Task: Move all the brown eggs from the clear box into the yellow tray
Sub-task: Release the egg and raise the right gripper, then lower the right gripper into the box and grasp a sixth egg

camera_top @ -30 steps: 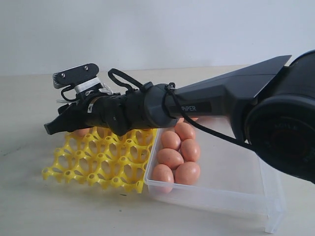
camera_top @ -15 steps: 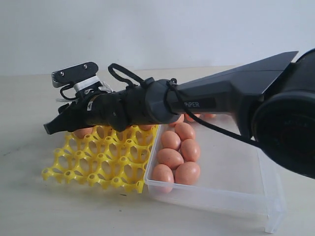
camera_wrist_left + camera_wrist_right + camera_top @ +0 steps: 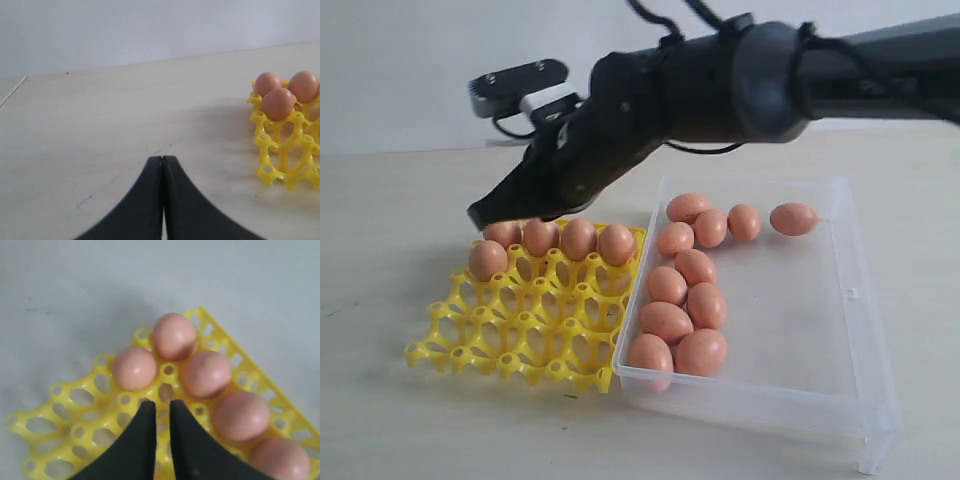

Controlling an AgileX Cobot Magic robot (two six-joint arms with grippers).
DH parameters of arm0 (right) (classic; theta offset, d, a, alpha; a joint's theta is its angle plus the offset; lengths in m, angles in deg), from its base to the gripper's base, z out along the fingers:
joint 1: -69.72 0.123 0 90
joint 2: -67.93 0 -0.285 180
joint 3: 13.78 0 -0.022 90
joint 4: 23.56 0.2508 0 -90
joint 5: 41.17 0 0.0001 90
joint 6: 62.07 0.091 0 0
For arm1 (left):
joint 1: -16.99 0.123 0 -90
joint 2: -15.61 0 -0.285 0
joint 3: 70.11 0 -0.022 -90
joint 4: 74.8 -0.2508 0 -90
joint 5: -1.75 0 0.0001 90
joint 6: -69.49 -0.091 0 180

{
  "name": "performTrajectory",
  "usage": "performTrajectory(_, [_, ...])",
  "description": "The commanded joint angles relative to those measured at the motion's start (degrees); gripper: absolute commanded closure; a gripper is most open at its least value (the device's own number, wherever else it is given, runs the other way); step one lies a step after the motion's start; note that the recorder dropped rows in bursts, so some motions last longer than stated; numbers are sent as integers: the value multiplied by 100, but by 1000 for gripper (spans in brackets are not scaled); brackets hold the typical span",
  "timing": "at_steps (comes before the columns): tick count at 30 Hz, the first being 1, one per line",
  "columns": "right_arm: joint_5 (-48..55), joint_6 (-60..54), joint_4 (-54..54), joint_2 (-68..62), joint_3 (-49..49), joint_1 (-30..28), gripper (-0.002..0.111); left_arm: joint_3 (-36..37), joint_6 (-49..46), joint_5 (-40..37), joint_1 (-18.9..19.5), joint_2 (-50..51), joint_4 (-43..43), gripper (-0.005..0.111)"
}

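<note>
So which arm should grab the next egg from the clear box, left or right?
Right, probably. The right gripper hangs empty just above the yellow tray, beside the clear box where brown eggs remain. The left gripper is shut over bare table, beyond the tray's far side from the box.

Five smooth orange-brown oval eggs (image 3: 578, 239) stand upright in the far cups of the bright yellow plastic grid tray (image 3: 535, 320), eleven more lying in the adjoining shallow transparent plastic box (image 3: 790, 320).
</note>
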Motion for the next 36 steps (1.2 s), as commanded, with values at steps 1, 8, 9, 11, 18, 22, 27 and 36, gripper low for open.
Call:
performTrajectory(1, [349, 274, -49, 820, 580, -480, 80, -23, 25, 79, 7, -32, 38, 107])
performTrajectory(8, [1371, 471, -35, 1127, 1109, -1287, 47, -23, 25, 79, 7, -32, 38, 107])
performTrajectory(9, [1438, 471, 8, 1039, 1109, -1393, 46, -23, 25, 79, 7, -32, 38, 107])
performTrajectory(11, [1357, 427, 117, 874, 1109, -1522, 46, -23, 25, 79, 7, -32, 38, 107])
performTrajectory(18, [1432, 321, 170, 361, 1098, -1615, 54, -23, 25, 79, 7, -32, 38, 107])
performTrajectory(22, [1800, 321, 170, 31, 1098, -1667, 59, -23, 25, 79, 7, -32, 38, 107])
performTrajectory(27, [1826, 164, 361, -159, 1098, -1704, 62, -23, 25, 79, 7, -32, 38, 107])
performTrajectory(36, [1838, -12, 447, -406, 1098, -1720, 62, -23, 25, 79, 7, -32, 38, 107])
